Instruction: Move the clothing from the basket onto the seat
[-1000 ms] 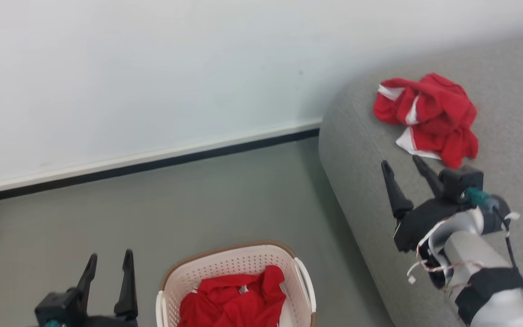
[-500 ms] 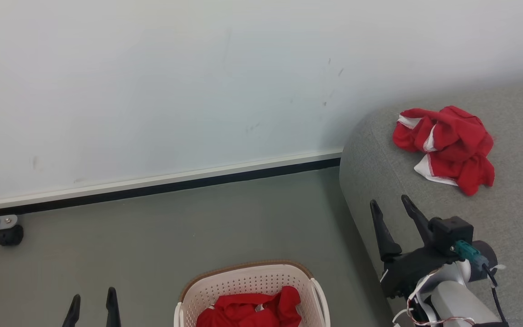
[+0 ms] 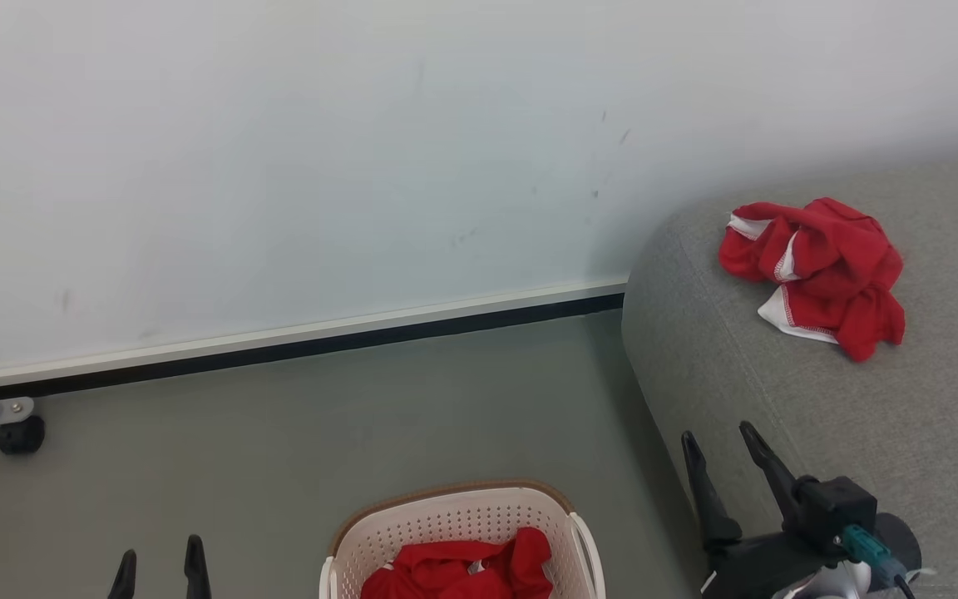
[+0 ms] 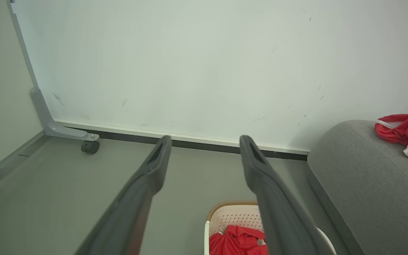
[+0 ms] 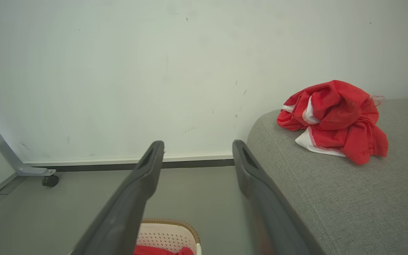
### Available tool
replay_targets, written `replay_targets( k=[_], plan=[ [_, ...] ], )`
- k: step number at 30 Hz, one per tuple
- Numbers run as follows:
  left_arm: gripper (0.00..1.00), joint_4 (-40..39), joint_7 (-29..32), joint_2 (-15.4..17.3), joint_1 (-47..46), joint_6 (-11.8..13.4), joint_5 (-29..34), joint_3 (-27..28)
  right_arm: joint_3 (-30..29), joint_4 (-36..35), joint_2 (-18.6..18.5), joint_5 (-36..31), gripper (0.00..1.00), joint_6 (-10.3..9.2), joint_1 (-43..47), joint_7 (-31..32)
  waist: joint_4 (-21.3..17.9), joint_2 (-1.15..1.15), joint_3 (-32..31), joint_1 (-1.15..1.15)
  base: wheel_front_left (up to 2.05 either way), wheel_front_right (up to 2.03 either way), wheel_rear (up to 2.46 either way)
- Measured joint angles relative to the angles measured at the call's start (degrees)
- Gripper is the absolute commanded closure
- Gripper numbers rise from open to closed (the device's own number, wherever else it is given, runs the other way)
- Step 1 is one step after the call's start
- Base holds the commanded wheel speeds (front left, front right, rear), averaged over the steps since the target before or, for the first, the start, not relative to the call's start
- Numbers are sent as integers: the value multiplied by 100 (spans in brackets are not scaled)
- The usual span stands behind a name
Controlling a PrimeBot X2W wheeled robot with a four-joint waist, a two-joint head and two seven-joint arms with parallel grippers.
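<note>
A crumpled red jersey, trimmed in white, lay bunched on the grey sofa seat at the far right, close to the seat's rounded left end and to the wall behind it. A second red jersey sat heaped inside the cream laundry basket, which stood on the floor near the robot, just left of the sofa. The right end effector hung by the seat's near left edge, its two dark fingers spread wide and holding nothing, well apart from the jersey on the cushion. The left end effector showed at the near left above the floor, left of the basket, its fingers likewise wide and empty. Beyond, a pale wall met the floor along a white and black baseboard. A small black caster under a grey metal foot stood at the far left.
</note>
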Motion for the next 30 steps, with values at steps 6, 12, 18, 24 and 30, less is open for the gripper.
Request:
replay_targets(
  k=[6,12,18,24,30],
  plan=[
    [0,-36,-5,27,109,1,37,41,-96,-312,-7,-43,0,-78,295,0,-8,0,-20,0,0,0,0],
    [0,-62,-7,40,114,2,125,57,-180,-526,-5,-59,0,-112,438,0,-12,0,-39,0,0,0,0],
    [0,-97,-20,38,200,7,180,55,-225,-676,-5,-87,0,-135,494,0,-11,0,-46,0,0,0,0],
    [0,-124,-33,38,201,8,187,55,-270,-770,-7,-105,0,-140,604,0,-13,0,-32,0,0,0,0],
    [0,-125,-34,37,201,8,188,56,-319,-867,-7,-122,0,-178,606,0,-8,0,-11,0,0,0,0]
  ],
)
